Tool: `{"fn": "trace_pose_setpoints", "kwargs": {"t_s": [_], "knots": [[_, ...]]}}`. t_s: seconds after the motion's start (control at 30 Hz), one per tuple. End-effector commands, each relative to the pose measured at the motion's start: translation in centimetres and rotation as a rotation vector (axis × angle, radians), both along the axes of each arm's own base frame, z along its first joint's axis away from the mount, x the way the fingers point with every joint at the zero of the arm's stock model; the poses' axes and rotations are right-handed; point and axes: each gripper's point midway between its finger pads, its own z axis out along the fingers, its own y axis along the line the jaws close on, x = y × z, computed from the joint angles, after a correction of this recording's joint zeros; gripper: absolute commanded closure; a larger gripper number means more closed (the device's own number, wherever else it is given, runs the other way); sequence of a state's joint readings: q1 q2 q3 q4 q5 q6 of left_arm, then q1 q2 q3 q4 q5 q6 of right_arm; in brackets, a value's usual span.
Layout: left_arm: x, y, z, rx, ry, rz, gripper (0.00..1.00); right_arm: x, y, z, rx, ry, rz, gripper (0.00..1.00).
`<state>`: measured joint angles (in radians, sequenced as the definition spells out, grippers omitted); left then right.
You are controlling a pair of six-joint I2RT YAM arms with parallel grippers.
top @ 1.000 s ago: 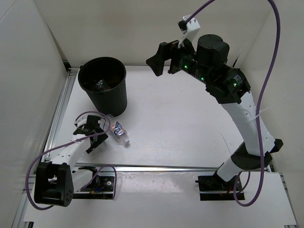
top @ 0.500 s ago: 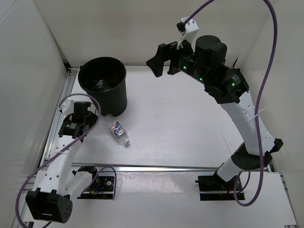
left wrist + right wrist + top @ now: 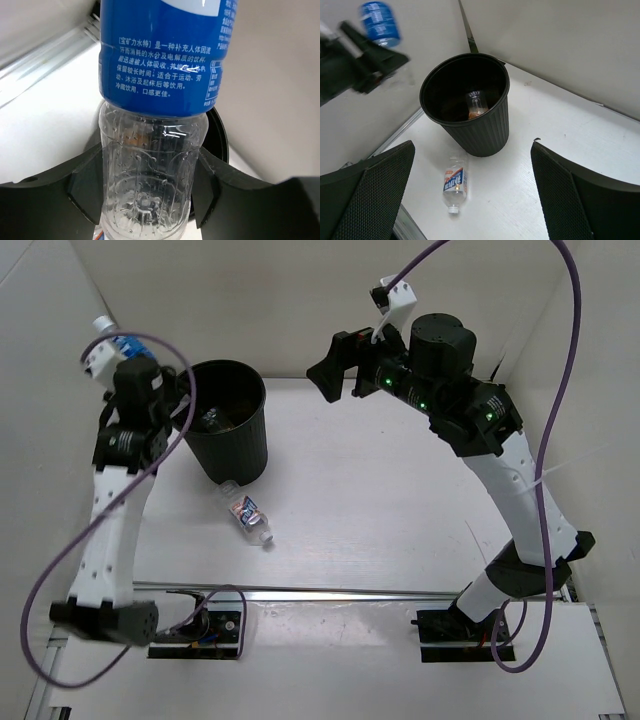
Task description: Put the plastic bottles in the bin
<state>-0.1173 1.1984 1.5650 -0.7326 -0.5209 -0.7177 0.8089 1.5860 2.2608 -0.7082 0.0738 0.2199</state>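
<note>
From above we see the left tool (image 3: 135, 355) holding the blue-labelled bottle (image 3: 120, 340) left of the bin (image 3: 230, 445), the right tool (image 3: 335, 365) wide. Left wrist: pads (image 3: 86, 192) pinch its clear base. Right wrist: a second bottle (image 3: 455, 182) lies on the worktop (image 3: 560, 140) beside the bin.

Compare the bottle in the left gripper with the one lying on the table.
The blue-label bottle is clamped in the left gripper, raised beside the bin; the red-white-blue bottle lies on its side on the table, untouched. The blue-label bottle's wrap is blue with white print; the red-white-blue bottle's band mixes three colours. Both are clear plastic and outside the bin.
</note>
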Motion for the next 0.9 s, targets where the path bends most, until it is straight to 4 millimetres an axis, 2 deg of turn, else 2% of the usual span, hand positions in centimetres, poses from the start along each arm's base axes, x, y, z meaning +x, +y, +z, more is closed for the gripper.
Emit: {"fn": "trace_pose_setpoints", "kwargs": {"t_s": [0.0, 0.03, 0.07, 0.1, 0.13, 0.17, 0.2, 0.23, 0.27, 0.3, 0.33, 0.37, 0.4, 0.43, 0.47, 0.5, 0.53, 0.57, 0.6, 0.63, 0.67, 0.7, 0.73, 0.77, 0.87], "knots": [[4.7, -3.0, -0.3, 0.034, 0.039, -0.148, 0.49, -0.3, -0.3, 1.6, 0.034, -0.037, 0.006, 0.0], [6.2, -4.2, -1.4, 0.024, 0.071, -0.192, 0.43, -0.4, -0.7, 2.0, 0.035, -0.051, -0.002, 0.0], [6.7, -5.0, -1.5, 0.02, 0.072, -0.218, 0.38, -0.1, -0.8, 1.6, 0.02, -0.051, -0.014, 0.0], [7.2, -5.3, -0.9, 0.016, 0.06, -0.228, 0.3, -0.5, -1.2, 2.0, 0.029, -0.059, -0.014, 0.0], [7.8, -6.1, -1.5, 0.017, 0.077, -0.243, 0.22, -0.4, -1.5, 1.7, 0.015, -0.06, -0.03, 0.0], [7.8, -6.1, -1.5, 0.008, 0.074, -0.24, 0.0, -0.3, -1.4, 1.3, 0.008, -0.054, -0.03, 0.0], [7.8, -6.4, -1.5, 0.014, 0.074, -0.238, 0.0, -0.1, -2.4, 1.6, 0.006, -0.066, -0.055, 0.0], [7.7, -6.6, -2.6, 0.011, 0.096, -0.231, 0.0, -0.5, -2.8, 1.8, 0.012, -0.071, -0.056, 0.0], [7.0, -6.3, -2.1, 0.005, 0.08, -0.213, 0.0, -0.3, -3.1, 1.3, 0.001, -0.062, -0.066, 0.0], [6.4, -5.5, -3.0, 0.012, 0.096, -0.171, 0.0, -0.3, -4.0, 1.5, 0.006, -0.068, -0.088, 0.0], [5.7, -5.3, -3.1, 0.013, 0.093, -0.151, 0.0, -0.4, -4.2, 1.4, 0.004, -0.066, -0.088, 0.0], [4.0, -4.0, -1.8, 0.001, 0.045, -0.087, 0.0, 0.1, -4.3, 0.5, -0.012, -0.051, -0.098, 0.0], [3.0, -3.8, -1.9, -0.009, 0.036, -0.069, 0.0, 0.1, -4.9, 0.7, 0.001, -0.047, -0.111, 0.0], [2.0, -3.4, -4.5, -0.013, 0.08, -0.045, 0.0, -0.3, -5.2, 0.9, 0.004, -0.05, -0.112, 0.0], [0.1, -3.0, -4.0, -0.052, 0.039, -0.034, 0.0, -0.4, -5.7, 1.3, 0.018, -0.051, -0.121, 0.0], [-0.7, -3.4, -4.9, -0.062, 0.047, -0.062, 0.0, 0.1, -5.9, 0.7, 0.007, -0.041, -0.132, 0.0], [-1.6, -3.7, -8.2, -0.072, 0.108, -0.081, 0.0, 0.1, -5.6, 0.2, 0.0, -0.033, -0.121, 0.0], [-2.5, -4.5, -9.1, -0.085, 0.121, -0.126, 0.0, 0.0, -5.7, 0.0, -0.006, -0.026, -0.121, 0.0], [-4.1, -5.4, -9.2, -0.117, 0.102, -0.192, 0.0, 0.2, -5.9, 0.0, -0.006, -0.026, -0.13, 0.0], [-5.1, -6.5, -12.0, -0.121, 0.153, -0.243, 0.0, 0.2, -5.9, 0.0, 0.0, -0.02, -0.131, 0.0], [-6.0, -7.0, -13.1, -0.126, 0.167, -0.271, 0.0, 0.1, -5.8, 0.0, 0.001, -0.019, -0.121, 0.0], [-7.1, -7.2, -13.3, -0.128, 0.141, -0.289, 0.0, 0.0, -5.6, 0.0, 0.002, -0.019, -0.108, 0.0], [-7.8, -7.6, -14.7, -0.136, 0.159, -0.304, 0.0, -0.1, -5.6, 0.0, 0.009, -0.012, -0.109, 0.0], [-8.5, -7.7, -17.6, -0.136, 0.207, -0.313, 0.0, 0.0, -5.7, 0.0, 0.01, -0.012, -0.105, 0.0], [-9.4, -9.1, -19.9, -0.169, 0.198, -0.402, 0.0, 0.3, -4.8, -0.4, 0.003, -0.001, -0.08, 0.0]]}}
